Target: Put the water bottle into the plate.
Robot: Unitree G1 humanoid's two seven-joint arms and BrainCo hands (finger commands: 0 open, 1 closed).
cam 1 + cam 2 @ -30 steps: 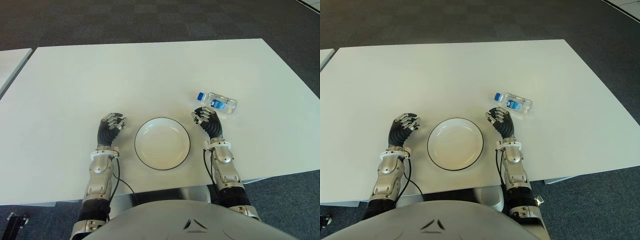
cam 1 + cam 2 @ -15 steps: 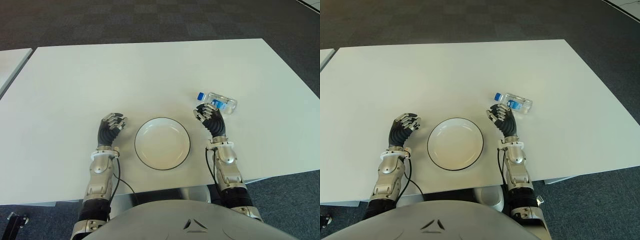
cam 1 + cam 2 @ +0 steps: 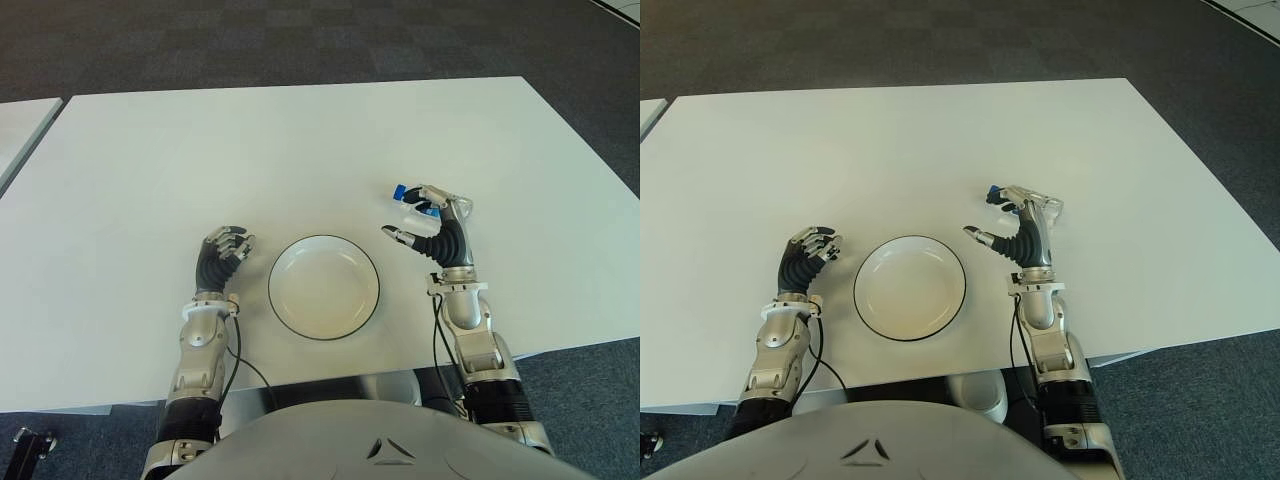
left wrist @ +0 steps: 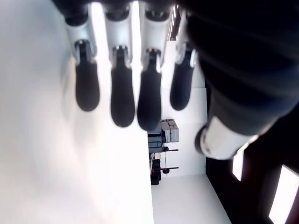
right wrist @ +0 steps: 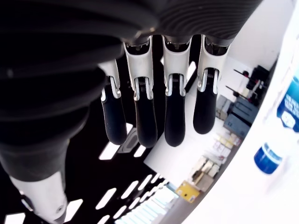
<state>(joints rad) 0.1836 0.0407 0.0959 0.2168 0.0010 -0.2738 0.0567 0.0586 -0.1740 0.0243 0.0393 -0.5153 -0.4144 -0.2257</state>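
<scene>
Since a second ago our right hand [image 3: 432,222] has been sliding out from beside the plate [image 3: 323,287] toward the water bottle [image 3: 428,202] and spreading its fingers; now it is hovering over the bottle, thumb stretched toward the plate, holding nothing; the bottle is lying on its side on the white table [image 3: 300,150], well to the right of the plate, its blue cap [image 3: 399,191] just showing past our fingers; whether our fingers are touching it yet we cannot quite tell. We judge we are in the reach, the grasp not yet made; next we are needing to close round the body, lift, and carry it left. Our left hand [image 3: 222,252] is showing left of the plate, loosely curled and empty.
</scene>
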